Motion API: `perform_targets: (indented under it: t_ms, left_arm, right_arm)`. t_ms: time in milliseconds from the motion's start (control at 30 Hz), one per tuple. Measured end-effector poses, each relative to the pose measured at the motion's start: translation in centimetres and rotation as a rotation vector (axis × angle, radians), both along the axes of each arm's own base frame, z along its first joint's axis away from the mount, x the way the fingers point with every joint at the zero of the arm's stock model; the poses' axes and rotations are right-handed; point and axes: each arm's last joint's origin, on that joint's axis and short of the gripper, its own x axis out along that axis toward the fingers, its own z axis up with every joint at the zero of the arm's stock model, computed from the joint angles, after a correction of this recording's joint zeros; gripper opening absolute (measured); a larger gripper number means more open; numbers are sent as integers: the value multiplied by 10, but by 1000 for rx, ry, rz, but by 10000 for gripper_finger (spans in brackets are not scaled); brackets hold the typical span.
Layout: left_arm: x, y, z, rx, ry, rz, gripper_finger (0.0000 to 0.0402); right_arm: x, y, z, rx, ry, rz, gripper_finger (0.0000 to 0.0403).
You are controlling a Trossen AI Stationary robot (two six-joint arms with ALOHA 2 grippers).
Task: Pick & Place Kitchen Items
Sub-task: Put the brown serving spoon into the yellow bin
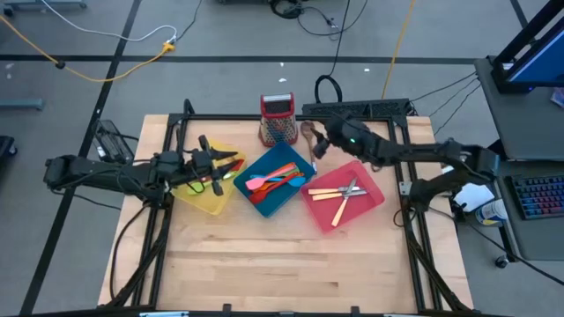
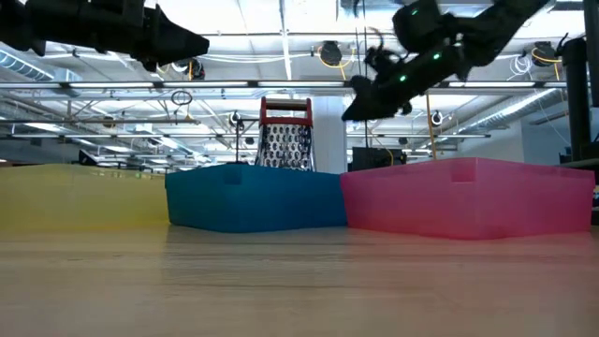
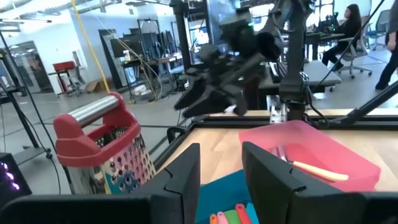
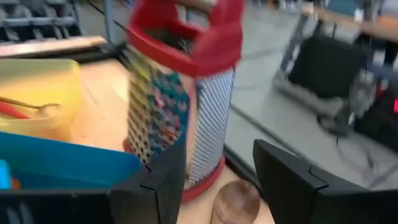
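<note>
Several orange, red, green, pink and blue plastic utensils (image 1: 275, 179) lie in the blue tray (image 1: 295, 198). Pale-handled cutlery (image 1: 339, 192) lies in the pink tray (image 1: 368, 207). A few utensils (image 1: 208, 180) lie in the yellow tray (image 1: 211, 202). A wooden spoon (image 1: 308, 131) lies on the table beside the grater; its bowl (image 4: 234, 202) shows between my right gripper's fingers. My right gripper (image 1: 316, 148) is open and raised above it (image 2: 360, 108). My left gripper (image 1: 231, 165) is open and empty over the yellow tray's far right corner (image 3: 221, 165).
A red-handled box grater (image 1: 278, 119) stands at the table's far edge, just left of my right gripper. The three trays sit side by side across the table's middle. The near half of the wooden table (image 1: 282, 264) is bare. One person sits and another stands in the room beyond (image 3: 348, 25).
</note>
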Motion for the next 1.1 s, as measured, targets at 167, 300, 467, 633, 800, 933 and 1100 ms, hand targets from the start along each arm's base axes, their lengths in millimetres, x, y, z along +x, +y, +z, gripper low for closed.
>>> perform_targets:
  t_ms: [167, 300, 467, 633, 800, 933, 1100]
  left_arm:
    - [1, 0, -1, -4, 4, 0, 124]
    - [1, 0, -1, -28, -1, -3, 124]
    - [1, 0, -1, -42, -5, -5, 124]
    - [1, 0, -2, -51, -8, -5, 124]
    - [1, 0, -2, -57, -6, -6, 124]
    - [2, 0, -2, -56, -4, -8, 124]
    - [2, 0, -2, -54, -1, -8, 124]
  right_arm:
    - [9, -25, -17, 170, -48, -77, 191]
    - [11, -37, -41, 294, -20, -63, 191]
    - [17, -45, -58, 369, 59, -48, 191]
    - [31, -55, -59, 476, 196, -93, 191]
    - [43, -62, -62, 583, 275, -118, 192]
    - [52, -65, -73, 620, 273, -112, 190]
    - [56, -68, -90, 649, 288, -134, 190]
